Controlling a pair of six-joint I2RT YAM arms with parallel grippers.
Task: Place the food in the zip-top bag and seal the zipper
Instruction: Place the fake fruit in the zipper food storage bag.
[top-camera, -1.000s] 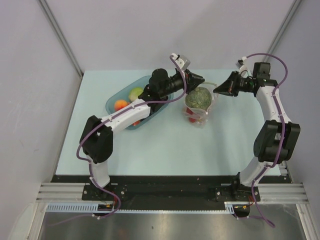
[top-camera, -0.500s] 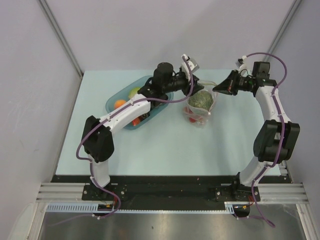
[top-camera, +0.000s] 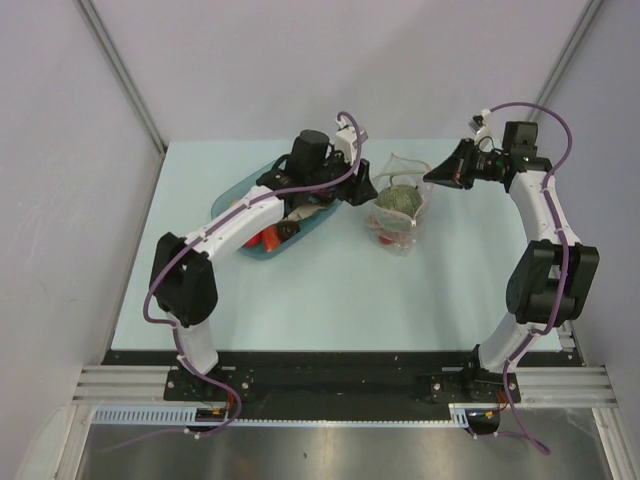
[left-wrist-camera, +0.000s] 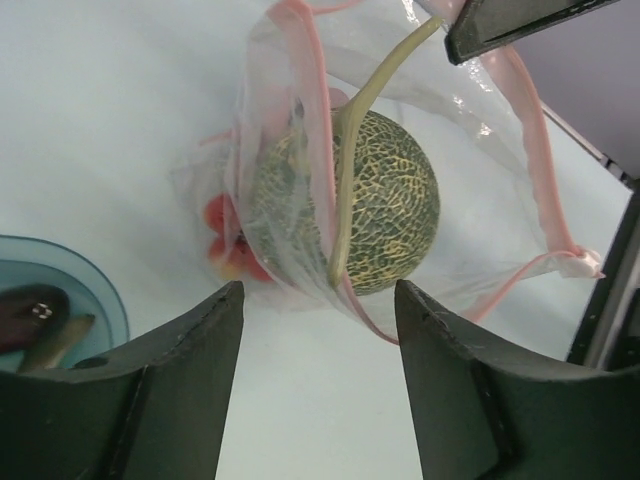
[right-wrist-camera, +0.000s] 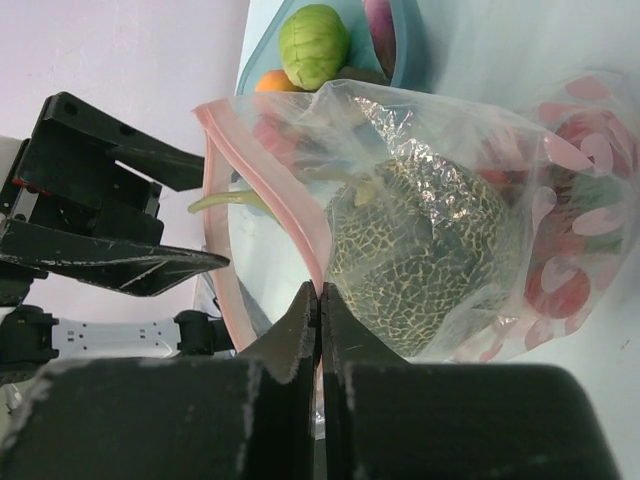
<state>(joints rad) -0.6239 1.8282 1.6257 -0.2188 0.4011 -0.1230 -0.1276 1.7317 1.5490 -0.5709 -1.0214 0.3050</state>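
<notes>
Looking down from the top external view, the left gripper (top-camera: 357, 186) sat over the far end of the blue tray (top-camera: 228, 203), just left of the zip-top bag (top-camera: 400, 228), which lay on the table (top-camera: 330, 290) between the two arms. The right gripper (top-camera: 432, 176) was at the bag's far right corner. A dark green squash (top-camera: 398, 198) showed through the plastic.

Through the left wrist view, the left gripper (left-wrist-camera: 318, 295) was released, its fingers (left-wrist-camera: 180, 380) spread with the tip of the squash's stem between them. Beyond them the bag (left-wrist-camera: 480, 200) stood with its mouth gaping, the pink zipper (left-wrist-camera: 535, 150) running round the rim. The squash (left-wrist-camera: 395, 200) rested inside beside small red pieces (left-wrist-camera: 220, 225). The right gripper (left-wrist-camera: 500, 25) met the rim at the top. The tray's edge (left-wrist-camera: 105, 295) appeared at lower left.

Through the right wrist view, the right gripper (right-wrist-camera: 320, 295) was clenched on the bag's mouth edge, pinching the zipper strip (right-wrist-camera: 270, 190). The squash (right-wrist-camera: 420, 250) filled the bag (right-wrist-camera: 540, 130). A light green apple (right-wrist-camera: 313, 42) and an orange (right-wrist-camera: 272, 82) lay in the tray behind. The left gripper (right-wrist-camera: 212, 220) hung spread outside the mouth.
</notes>
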